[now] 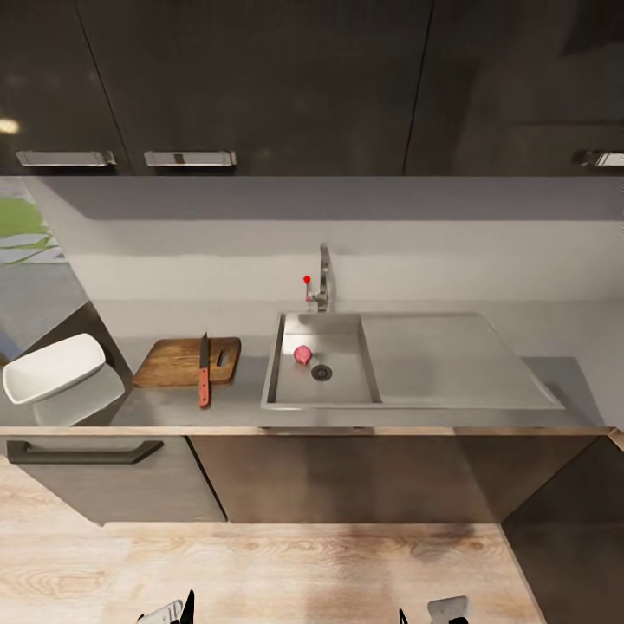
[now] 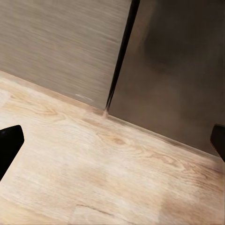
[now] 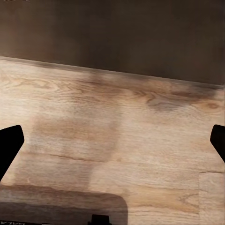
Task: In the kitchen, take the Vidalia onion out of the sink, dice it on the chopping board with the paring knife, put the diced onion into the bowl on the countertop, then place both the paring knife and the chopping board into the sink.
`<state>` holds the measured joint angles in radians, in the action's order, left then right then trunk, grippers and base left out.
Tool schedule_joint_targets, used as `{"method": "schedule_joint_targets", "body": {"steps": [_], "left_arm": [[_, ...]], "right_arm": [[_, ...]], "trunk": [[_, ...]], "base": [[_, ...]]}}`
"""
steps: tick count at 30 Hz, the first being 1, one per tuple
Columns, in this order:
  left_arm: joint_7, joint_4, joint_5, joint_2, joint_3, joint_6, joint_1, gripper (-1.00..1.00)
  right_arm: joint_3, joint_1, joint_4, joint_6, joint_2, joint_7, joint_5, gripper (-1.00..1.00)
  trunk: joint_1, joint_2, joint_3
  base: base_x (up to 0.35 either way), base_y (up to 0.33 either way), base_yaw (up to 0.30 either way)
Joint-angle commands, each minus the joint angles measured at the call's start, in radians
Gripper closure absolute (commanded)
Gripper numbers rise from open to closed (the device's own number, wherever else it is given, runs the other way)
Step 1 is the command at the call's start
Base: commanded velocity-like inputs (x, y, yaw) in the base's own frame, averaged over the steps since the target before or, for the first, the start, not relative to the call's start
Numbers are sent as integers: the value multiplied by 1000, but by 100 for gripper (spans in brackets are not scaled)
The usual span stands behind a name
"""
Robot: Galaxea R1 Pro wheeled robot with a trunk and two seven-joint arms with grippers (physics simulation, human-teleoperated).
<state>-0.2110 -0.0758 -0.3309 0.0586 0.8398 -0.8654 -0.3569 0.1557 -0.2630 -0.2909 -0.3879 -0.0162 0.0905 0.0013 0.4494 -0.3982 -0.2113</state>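
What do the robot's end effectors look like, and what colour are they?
In the head view, the left end effector and right end effector each have a pale grey, boxy body with thin black pointed fingers. In the wrist views the fingertips look plain black. No cables are visible, but some lettering shows at the bottom edge of the right wrist view.

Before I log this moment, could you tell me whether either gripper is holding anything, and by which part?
Nothing is held. The left gripper and the right gripper are both open over bare wooden floor, with nothing between their fingertips.
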Motion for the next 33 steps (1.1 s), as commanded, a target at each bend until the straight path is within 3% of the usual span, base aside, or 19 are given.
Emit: {"method": "schedule_joint_targets", "body": {"steps": [1,33], "left_arm": [[-4,-4,-4,1,9,-4,-1,-100],[-4,-4,-4,1,9,-4,-1,-100]], "right_arm": [[8,-1,0,-2,-1,9,0,-100],[8,-1,1,-2,-1,9,0,-100]], "trunk": [[1,-2,0],[1,-2,52]], "base": [[0,0,0],[0,0,0]]}}
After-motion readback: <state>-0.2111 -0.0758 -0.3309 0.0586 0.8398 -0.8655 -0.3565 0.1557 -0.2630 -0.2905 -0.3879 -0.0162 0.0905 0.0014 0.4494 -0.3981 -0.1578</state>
